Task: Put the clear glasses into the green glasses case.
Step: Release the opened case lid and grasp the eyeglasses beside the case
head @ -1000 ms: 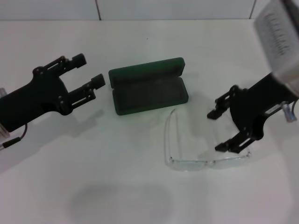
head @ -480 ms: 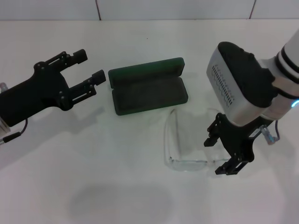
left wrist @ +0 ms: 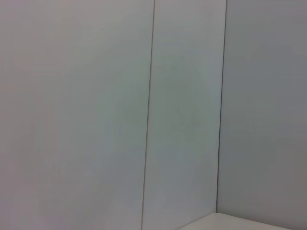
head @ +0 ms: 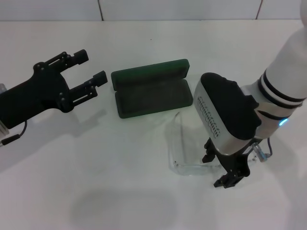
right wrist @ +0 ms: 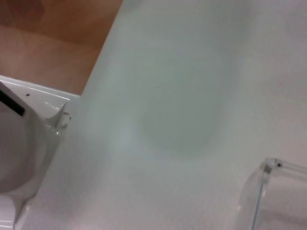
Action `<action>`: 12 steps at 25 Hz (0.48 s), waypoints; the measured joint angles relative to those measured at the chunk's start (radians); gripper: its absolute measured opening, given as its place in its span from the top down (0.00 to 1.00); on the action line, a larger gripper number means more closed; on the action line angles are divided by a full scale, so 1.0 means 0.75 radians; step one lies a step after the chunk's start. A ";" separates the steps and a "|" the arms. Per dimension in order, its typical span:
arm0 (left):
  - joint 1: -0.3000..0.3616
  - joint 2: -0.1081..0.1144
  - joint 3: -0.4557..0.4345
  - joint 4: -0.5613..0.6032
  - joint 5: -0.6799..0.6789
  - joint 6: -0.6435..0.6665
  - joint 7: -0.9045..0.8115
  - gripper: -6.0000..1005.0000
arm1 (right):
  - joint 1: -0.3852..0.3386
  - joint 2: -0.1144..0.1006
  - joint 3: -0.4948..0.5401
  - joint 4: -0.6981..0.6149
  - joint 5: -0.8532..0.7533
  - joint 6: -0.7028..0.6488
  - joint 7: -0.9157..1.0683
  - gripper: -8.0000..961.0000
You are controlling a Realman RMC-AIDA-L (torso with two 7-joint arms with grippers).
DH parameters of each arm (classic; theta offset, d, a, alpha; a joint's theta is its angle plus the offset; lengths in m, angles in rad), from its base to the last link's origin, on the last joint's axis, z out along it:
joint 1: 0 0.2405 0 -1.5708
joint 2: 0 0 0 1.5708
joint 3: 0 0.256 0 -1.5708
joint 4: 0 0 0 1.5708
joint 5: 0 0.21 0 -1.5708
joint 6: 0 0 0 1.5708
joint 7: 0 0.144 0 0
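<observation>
Hovering above the white table (head: 120, 191), the left gripper (head: 91, 72) sits to the left of the green glasses case (head: 152, 88), its black fingers spread wide and pointed toward the case with nothing between them. Its wrist view shows only pale wall panels and a sliver of table edge.

The green glasses case lies open on the table, lid tipped back on the far side and the dark lined tray facing up, holding nothing. Just in front of the case, toward the robot and slightly to the right, lie the clear glasses (head: 184, 166): the front frame runs across nearest the robot, and one thin clear arm reaches back toward the case's near right corner, stopping just short of it.

The right gripper (head: 221, 167) is down over the right part of the glasses front, in front of and right of the case, under the arm's bulky black and white wrist. Its black fingers stand apart on either side of the frame; whether they touch it cannot be told. The right wrist view catches a clear corner of the glasses (right wrist: 273, 191) on the table
</observation>
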 joint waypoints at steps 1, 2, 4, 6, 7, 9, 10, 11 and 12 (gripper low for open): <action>0.000 0.000 0.000 0.000 0.000 0.000 0.000 0.29 | 0.005 0.000 -0.001 0.005 0.005 0.004 0.001 0.34; 0.001 0.000 0.000 0.000 0.000 0.000 0.001 0.29 | 0.008 0.000 -0.002 0.009 0.009 0.004 0.001 0.34; 0.004 0.000 0.000 0.000 0.000 0.001 0.002 0.29 | 0.015 0.000 -0.002 0.022 0.012 0.004 0.001 0.36; 0.006 0.000 0.000 0.000 -0.001 0.001 0.004 0.29 | 0.021 0.000 -0.003 0.036 0.013 0.006 0.001 0.37; 0.007 -0.001 0.000 0.000 -0.001 0.001 0.005 0.29 | 0.025 0.000 -0.005 0.045 0.013 0.008 0.001 0.40; 0.010 -0.003 0.000 0.000 -0.001 0.004 0.007 0.29 | 0.027 0.000 -0.006 0.052 0.015 0.012 0.001 0.47; 0.011 -0.003 0.000 0.000 -0.001 0.004 0.007 0.29 | 0.026 0.000 -0.006 0.053 0.015 0.012 0.002 0.50; 0.012 -0.004 0.000 0.000 -0.002 0.006 0.006 0.29 | 0.022 0.000 -0.005 0.051 0.015 0.012 0.002 0.54; 0.013 -0.004 0.000 0.000 -0.003 0.007 0.005 0.29 | 0.018 0.000 -0.001 0.047 0.015 0.012 0.002 0.57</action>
